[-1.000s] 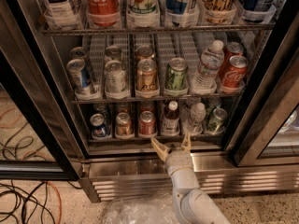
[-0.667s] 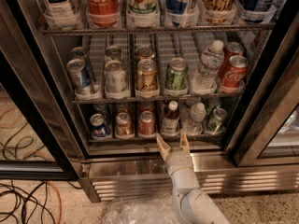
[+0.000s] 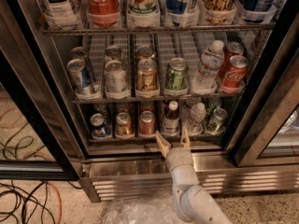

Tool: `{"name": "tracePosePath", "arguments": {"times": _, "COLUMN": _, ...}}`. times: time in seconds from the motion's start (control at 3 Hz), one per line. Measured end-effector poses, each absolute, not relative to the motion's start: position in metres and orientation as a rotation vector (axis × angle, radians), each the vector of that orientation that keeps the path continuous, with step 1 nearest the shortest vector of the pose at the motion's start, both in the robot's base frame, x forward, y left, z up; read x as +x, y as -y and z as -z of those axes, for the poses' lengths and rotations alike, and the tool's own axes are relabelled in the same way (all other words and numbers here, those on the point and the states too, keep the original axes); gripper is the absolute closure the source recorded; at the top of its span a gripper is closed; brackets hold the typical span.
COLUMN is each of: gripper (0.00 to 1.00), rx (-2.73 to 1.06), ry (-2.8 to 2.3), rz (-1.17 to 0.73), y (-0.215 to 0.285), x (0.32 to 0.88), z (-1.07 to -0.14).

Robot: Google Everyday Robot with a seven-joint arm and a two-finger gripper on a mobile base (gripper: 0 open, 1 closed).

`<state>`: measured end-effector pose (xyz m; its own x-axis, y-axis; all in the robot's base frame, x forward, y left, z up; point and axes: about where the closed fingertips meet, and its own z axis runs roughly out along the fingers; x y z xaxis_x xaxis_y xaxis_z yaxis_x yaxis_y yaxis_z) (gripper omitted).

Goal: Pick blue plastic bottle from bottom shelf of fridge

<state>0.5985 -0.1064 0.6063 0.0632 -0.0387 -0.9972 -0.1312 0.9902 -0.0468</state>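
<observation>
The fridge (image 3: pixel 37 101) stands open before me, with black-framed doors at both sides. On its dim bottom shelf (image 3: pixel 154 138) the blue plastic bottle (image 3: pixel 171 120) stands upright: dark body, white cap, pale label. It is fourth from the left, between a red can (image 3: pixel 147 123) and a clear bottle (image 3: pixel 196 118). My gripper (image 3: pixel 174 140) is open at the shelf's front edge, just below the bottle. Its tan fingers (image 3: pixel 162 143) point up and into the fridge, one either side of the bottle's base, not touching it.
A blue can (image 3: pixel 99 125) and an orange can (image 3: pixel 124 124) stand left on the bottom shelf, a green can (image 3: pixel 216 120) at the right. The rack above (image 3: pixel 154 98) holds larger cans and a water bottle (image 3: pixel 207 68). Cables (image 3: pixel 23 204) lie on the floor at left; a plastic bag (image 3: pixel 140 211) is below.
My gripper has barely moved and is still just below the bottle at the shelf's edge. The drinks have not moved.
</observation>
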Motion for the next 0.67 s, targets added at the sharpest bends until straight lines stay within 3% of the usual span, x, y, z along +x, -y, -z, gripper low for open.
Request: {"name": "tracePosePath", "arguments": {"times": 0.67, "gripper": 0.31, "rx": -0.130, "ry": -1.490, "rz": -0.064, "y": 0.109, "x": 0.627, "z": -0.608}}
